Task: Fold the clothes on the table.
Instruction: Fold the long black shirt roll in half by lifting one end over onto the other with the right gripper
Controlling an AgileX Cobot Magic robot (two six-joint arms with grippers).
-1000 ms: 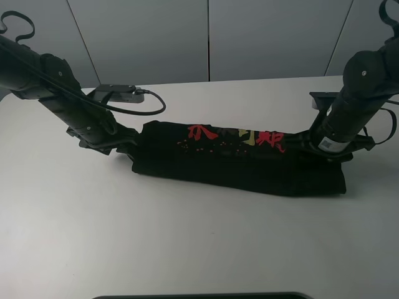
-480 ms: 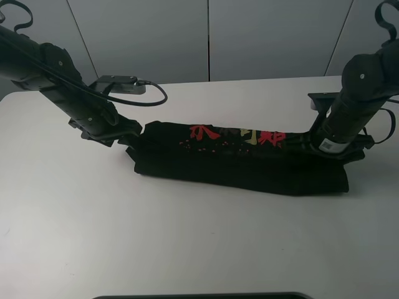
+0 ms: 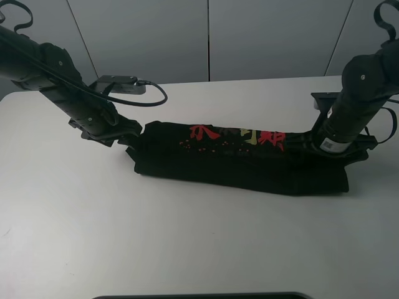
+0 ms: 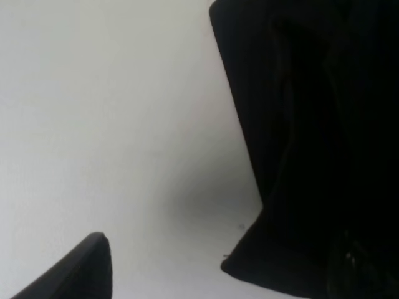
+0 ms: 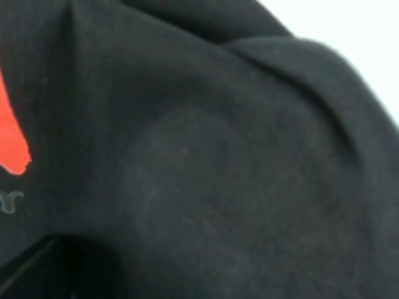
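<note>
The black T-shirt (image 3: 243, 163) lies as a long folded band on the desk (image 3: 187, 249). The left gripper (image 3: 128, 136) hangs still by its end, fingers (image 4: 81, 271) apart and clear of the cloth. The right gripper (image 3: 307, 144) stays low at the other end. Its fingers are wide open. This fold looks laid.

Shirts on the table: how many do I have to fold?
1. A black T-shirt lies as a long folded band across the middle of the white table, between the left arm and the right arm. Its layers could hide something beneath.
</note>
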